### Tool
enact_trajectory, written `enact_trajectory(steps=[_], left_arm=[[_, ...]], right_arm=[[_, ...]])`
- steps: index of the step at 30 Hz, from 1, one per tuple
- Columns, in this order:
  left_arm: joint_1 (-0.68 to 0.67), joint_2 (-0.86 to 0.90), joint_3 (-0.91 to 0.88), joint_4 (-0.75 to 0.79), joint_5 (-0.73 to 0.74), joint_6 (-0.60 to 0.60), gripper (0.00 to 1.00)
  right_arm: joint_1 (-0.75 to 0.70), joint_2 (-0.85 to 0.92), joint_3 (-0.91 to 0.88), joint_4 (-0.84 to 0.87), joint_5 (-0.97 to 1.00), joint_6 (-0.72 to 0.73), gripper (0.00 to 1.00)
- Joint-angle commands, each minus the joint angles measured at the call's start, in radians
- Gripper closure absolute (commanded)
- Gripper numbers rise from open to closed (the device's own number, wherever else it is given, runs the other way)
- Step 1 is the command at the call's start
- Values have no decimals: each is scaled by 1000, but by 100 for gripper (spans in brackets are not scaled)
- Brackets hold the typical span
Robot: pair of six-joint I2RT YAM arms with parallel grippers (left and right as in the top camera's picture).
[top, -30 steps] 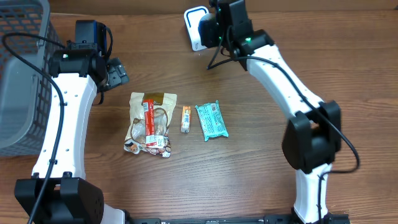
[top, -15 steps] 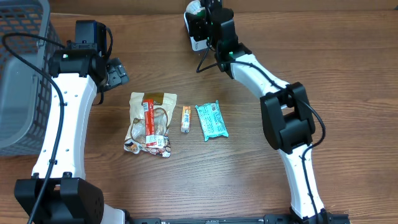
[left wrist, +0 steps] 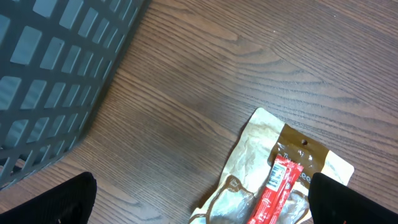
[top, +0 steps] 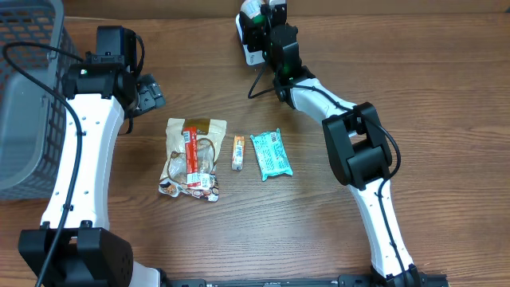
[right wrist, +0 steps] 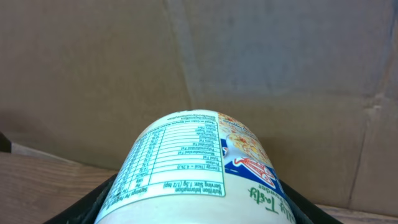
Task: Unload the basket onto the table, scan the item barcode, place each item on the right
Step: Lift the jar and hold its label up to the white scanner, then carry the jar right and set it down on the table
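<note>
One white printed cylindrical cup (right wrist: 193, 165), probably light and crushable, sits gripped round its sides by the right hand (top: 260, 17) above the wooden desk (top: 319, 231), far edge; left hand (top: 148, 94) gapes empty

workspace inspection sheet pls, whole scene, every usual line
surface: brown wood-grain table, no spills seen
job's things: white round tub with a nutrition label, held up by the right gripper
clutter: tan snack pouch with red stick, small orange packet, teal wrapped bar, side by side, apart; grey mesh basket at left
grippers: left gripper open, empty; right gripper shut on the tub
cables: black cable along left arm; black cable loop below right wrist
surroundings: brown cardboard wall behind table
</note>
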Motion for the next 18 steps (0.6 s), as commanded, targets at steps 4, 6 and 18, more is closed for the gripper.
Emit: enact_trajectory(steps=[4, 6, 18], left_arm=[[0, -9, 11, 1, 4, -4, 0], [0, -9, 11, 1, 4, -4, 0], [0, -9, 11, 1, 4, -4, 0]], right_arm=[[-3, 28, 20, 75, 26, 59, 77], [-3, 29, 20, 72, 25, 60, 77], [-4, 29, 20, 60, 25, 104, 77]])
